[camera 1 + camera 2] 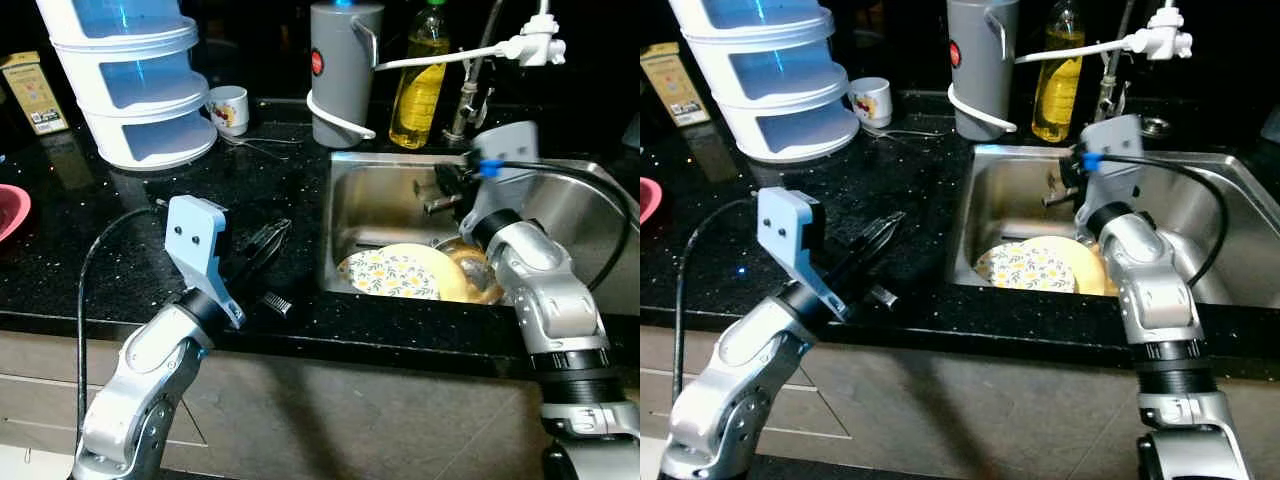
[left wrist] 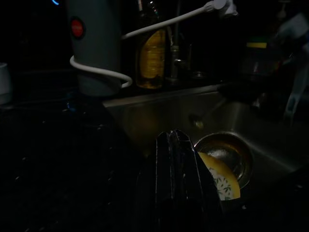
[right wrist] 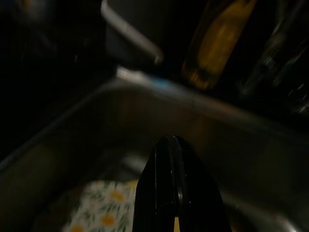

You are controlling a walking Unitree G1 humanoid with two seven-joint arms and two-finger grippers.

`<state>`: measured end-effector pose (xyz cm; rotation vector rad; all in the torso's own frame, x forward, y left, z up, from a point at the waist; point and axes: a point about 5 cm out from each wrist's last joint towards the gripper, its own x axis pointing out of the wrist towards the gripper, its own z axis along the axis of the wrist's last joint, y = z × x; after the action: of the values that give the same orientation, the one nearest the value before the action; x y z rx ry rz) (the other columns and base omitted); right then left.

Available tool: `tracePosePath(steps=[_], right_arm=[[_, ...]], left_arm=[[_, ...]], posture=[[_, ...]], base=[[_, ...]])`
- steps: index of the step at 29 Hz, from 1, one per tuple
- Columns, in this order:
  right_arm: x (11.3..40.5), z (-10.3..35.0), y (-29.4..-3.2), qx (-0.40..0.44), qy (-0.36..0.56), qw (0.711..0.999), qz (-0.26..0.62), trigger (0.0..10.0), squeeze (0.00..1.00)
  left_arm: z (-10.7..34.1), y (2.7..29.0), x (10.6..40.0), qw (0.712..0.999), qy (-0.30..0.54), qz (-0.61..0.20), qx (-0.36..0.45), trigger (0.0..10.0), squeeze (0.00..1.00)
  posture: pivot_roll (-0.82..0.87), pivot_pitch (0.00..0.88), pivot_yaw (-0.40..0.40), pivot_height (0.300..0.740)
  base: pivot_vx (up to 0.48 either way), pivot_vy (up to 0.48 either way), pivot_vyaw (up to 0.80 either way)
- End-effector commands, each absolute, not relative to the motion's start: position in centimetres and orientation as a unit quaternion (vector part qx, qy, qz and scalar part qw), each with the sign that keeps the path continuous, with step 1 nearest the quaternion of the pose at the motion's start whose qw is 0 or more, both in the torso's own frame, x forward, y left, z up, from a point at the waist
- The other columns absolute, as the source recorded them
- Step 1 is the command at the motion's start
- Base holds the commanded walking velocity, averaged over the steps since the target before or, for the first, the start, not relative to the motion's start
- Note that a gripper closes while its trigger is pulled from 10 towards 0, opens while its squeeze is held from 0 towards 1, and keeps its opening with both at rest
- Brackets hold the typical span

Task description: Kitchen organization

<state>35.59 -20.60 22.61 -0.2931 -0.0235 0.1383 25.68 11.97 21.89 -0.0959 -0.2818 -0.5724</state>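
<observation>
Here the plate (image 1: pixel 392 273) lies in the sink (image 1: pixel 350 170), tilted on a bowl (image 1: pixel 478 275). Right gripper (image 3: pixel 176 150) hangs above it, fingers together; left gripper (image 1: pixel 268 240), also closed, rests over the worktop (image 1: pixel 90 220). A careless descent could chip the plate or slide it off.

A yellow plate (image 1: pixel 400 272) with a floral pattern lies tilted in the steel sink (image 1: pixel 380 190), its right edge resting on a metal bowl (image 2: pixel 227 152) at the bottom, set into the black worktop (image 1: pixel 120 220).
</observation>
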Motion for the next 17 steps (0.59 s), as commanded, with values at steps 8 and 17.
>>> tracePosePath(steps=[8,17], right_arm=[[35.8,21.4,-20.0,-0.174,0.053,0.980,0.083,10.0,0.00],[35.4,19.9,-19.8,-0.200,0.109,0.970,0.088,10.0,1.00]], left_arm=[[21.7,11.9,25.8,0.949,-0.136,-0.280,-0.045,10.0,0.00],[21.5,11.9,25.8,0.949,-0.131,-0.282,-0.044,10.0,0.00]], posture=[[0.03,0.000,-0.042,0.740],[0.03,0.000,-0.040,0.740]], base=[[0.000,0.000,0.00],[0.000,0.000,0.00]])
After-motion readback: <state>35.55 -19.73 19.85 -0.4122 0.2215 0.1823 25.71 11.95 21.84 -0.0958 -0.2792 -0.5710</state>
